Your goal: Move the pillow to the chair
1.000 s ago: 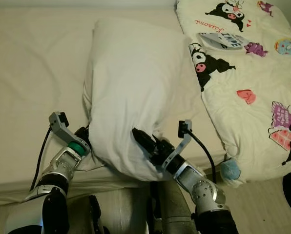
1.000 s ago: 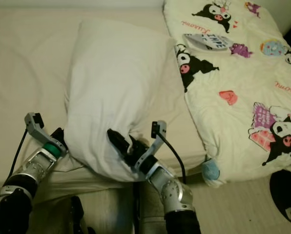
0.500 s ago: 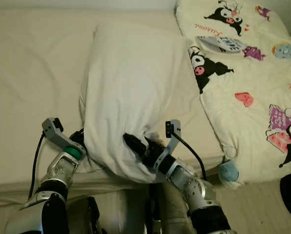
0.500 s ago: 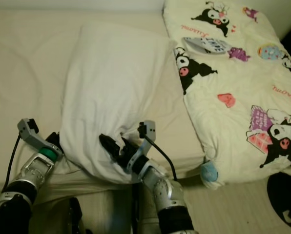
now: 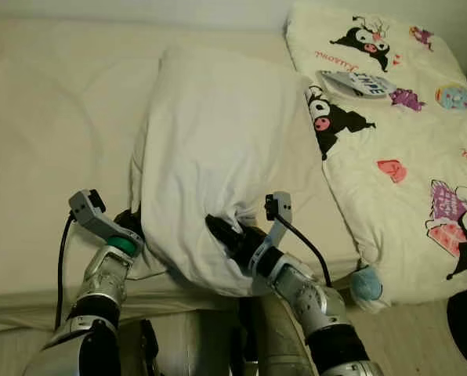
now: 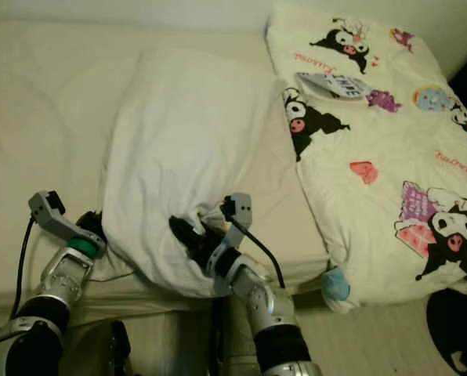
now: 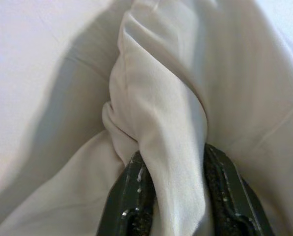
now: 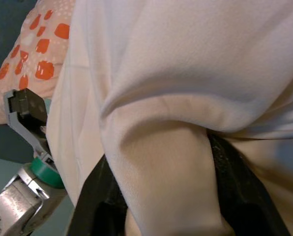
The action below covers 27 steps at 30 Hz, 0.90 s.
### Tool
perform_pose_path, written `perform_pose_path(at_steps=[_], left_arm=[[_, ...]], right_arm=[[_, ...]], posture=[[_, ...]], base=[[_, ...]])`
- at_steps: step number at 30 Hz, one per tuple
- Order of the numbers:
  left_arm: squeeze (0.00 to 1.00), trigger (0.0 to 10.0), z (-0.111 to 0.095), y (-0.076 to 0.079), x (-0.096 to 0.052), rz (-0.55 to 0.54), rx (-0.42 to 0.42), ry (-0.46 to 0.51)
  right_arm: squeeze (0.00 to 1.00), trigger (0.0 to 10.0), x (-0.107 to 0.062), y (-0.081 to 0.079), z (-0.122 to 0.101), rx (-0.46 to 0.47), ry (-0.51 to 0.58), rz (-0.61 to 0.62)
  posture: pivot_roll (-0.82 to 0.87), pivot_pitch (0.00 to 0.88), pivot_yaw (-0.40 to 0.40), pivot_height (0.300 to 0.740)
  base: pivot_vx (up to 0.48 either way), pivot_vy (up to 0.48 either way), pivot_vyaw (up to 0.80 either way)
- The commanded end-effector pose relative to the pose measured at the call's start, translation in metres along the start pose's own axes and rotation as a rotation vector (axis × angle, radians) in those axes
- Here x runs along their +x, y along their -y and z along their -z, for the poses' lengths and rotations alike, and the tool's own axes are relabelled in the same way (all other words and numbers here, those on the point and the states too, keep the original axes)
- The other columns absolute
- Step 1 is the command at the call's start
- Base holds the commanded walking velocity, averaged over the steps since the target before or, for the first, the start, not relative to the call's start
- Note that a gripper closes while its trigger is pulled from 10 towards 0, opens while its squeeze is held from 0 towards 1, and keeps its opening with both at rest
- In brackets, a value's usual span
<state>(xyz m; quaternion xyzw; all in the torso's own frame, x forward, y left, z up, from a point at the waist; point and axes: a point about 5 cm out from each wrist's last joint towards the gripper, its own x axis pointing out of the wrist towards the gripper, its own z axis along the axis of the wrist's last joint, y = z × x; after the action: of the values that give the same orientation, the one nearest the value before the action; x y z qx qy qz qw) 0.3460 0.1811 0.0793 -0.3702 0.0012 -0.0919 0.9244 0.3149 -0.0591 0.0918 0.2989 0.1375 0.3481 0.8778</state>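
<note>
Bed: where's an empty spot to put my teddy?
The bare cream sheet left of the white pillow is free. The right is crowded by the cartoon-print quilt; both grippers, left and right, pinch the pillow's near edge.

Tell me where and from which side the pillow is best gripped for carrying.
Grip the pillow at its two near corners, coming from the bed's front edge. It lies lengthwise away from the robot, so the near end hangs within reach and its soft cover bunches into folds. The left gripper and right gripper are each shut on such a fold, likely enough to lift it.
</note>
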Motion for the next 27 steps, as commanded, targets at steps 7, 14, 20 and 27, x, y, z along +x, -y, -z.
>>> perform_pose_path(at_steps=[7,14,20,27], left_arm=[[0.00,0.0,0.020,0.020,0.001,0.063,0.049,-0.055],[0.00,0.0,0.007,0.048,0.010,0.143,0.135,0.047],[0.00,0.0,-0.012,0.087,0.012,0.244,0.193,0.159],[0.00,0.0,-0.020,0.098,0.008,0.258,0.227,0.218]], right_arm=[[0.00,0.0,0.007,-0.001,-0.005,-0.009,0.026,0.000],[0.00,0.0,0.008,-0.010,-0.013,-0.162,0.044,-0.013],[0.00,0.0,0.007,-0.021,-0.033,-0.117,0.214,-0.010],[0.00,0.0,0.007,-0.016,-0.047,-0.210,0.280,0.113]], posture=[[-0.02,0.055,0.006,0.585],[0.00,0.039,-0.001,0.585],[0.00,0.021,-0.014,0.585],[0.00,0.011,-0.014,0.585]], base=[[0.000,0.000,0.00],[0.000,0.000,0.00],[0.000,0.000,0.00],[0.000,0.000,0.00]])
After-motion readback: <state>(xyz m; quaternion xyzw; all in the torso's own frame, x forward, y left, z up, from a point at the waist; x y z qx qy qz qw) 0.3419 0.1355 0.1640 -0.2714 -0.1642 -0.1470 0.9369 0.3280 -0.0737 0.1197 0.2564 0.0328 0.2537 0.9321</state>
